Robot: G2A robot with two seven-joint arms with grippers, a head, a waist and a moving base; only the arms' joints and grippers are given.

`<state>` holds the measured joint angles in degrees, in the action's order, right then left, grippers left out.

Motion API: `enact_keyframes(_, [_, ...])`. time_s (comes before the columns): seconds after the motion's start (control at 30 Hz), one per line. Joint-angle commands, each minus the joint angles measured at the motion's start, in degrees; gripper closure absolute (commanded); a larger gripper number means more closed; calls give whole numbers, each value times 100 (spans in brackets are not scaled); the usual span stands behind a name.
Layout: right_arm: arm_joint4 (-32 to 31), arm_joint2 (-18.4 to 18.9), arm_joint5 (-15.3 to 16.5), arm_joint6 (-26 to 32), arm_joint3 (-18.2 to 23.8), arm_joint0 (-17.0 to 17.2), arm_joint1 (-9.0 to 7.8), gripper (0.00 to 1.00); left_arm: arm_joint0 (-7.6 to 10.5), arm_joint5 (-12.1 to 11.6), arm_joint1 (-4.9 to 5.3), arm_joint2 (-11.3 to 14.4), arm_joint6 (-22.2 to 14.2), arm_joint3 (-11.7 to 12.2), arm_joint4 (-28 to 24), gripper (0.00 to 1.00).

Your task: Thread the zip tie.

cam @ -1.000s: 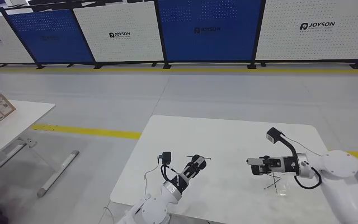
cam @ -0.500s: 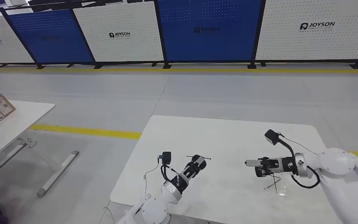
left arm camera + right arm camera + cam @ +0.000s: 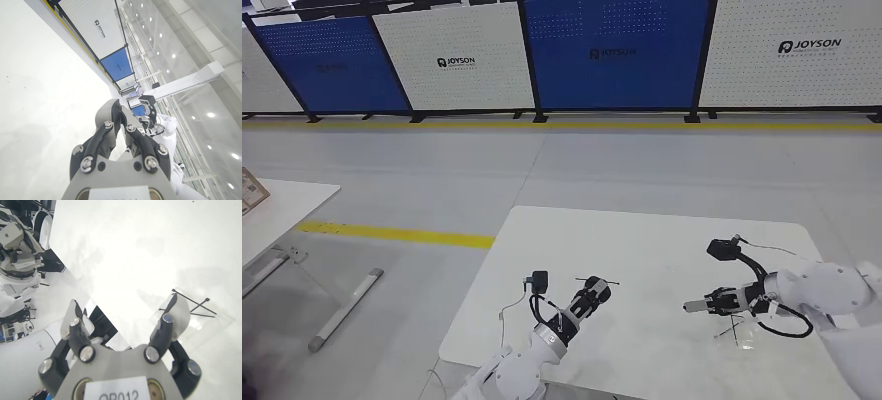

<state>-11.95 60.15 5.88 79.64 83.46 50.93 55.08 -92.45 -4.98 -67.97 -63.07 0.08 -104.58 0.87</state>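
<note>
My left gripper (image 3: 599, 287) hovers over the near-left part of the white table (image 3: 642, 240), shut, with a thin black zip tie (image 3: 587, 281) sticking out at its tips. In the left wrist view its fingers (image 3: 113, 113) press together and the tie is hidden. My right gripper (image 3: 694, 306) is open and empty, well above the table's right half. Its fingertips (image 3: 175, 302) hover above three loose black zip ties (image 3: 198, 306) that lie crossed on a clear plastic sheet (image 3: 208, 325). The loose zip ties (image 3: 731, 326) sit well below the right wrist.
The table's near edge (image 3: 105, 306) runs closer to me than my right gripper. A second white table (image 3: 272, 215) stands far off to the left. Blue and white pegboard panels (image 3: 617, 55) close off the back of the room.
My right arm has twisted at the wrist and sunk toward the table, bringing its open gripper lower over the loose zip ties. The left arm has kept still.
</note>
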Motion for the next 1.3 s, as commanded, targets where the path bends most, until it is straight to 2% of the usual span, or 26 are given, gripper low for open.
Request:
enact_keyframes(0.0, [1, 1, 1, 0, -1, 0, 1, 0, 0, 0, 0, 0, 0, 0, 0, 100])
enact_keyframes(0.3, [-8, -1, -3, -67, -11, 33, 0, 0, 0, 0, 0, 0, 0, 0, 0, 100])
enact_keyframes(0.4, [-263, 80, -311, -284, -2, 91, -33, 0, 0, 0, 0, 0, 0, 0, 0, 100])
enact_keyframes(0.53, [-718, 271, -805, -511, 287, 312, -114, 0, 0, 0, 0, 0, 0, 0, 0, 100])
enact_keyframes(0.63, [-1064, 319, -1306, -289, 501, 455, -170, 0, 0, 0, 0, 0, 0, 0, 0, 100])
enact_keyframes(0.7, [-1388, 257, -1680, -154, 606, 391, -179, 0, 0, 0, 0, 0, 0, 0, 0, 100])
enact_keyframes(0.77, [-1515, 243, -1623, -271, 719, 401, -183, 0, 0, 0, 0, 0, 0, 0, 0, 100])
enact_keyframes(1.13, [-1515, 243, -1623, -271, 719, 401, -183, 0, 0, 0, 0, 0, 0, 0, 0, 100])
enact_keyframes(1.2, [-1565, 211, -1481, -352, 750, 455, -186, 0, 0, 0, 0, 0, 0, 0, 0, 100])
enact_keyframes(1.27, [-1683, 154, -1508, -38, 736, 383, -195, 0, 0, 0, 0, 0, 0, 0, 0, 100])
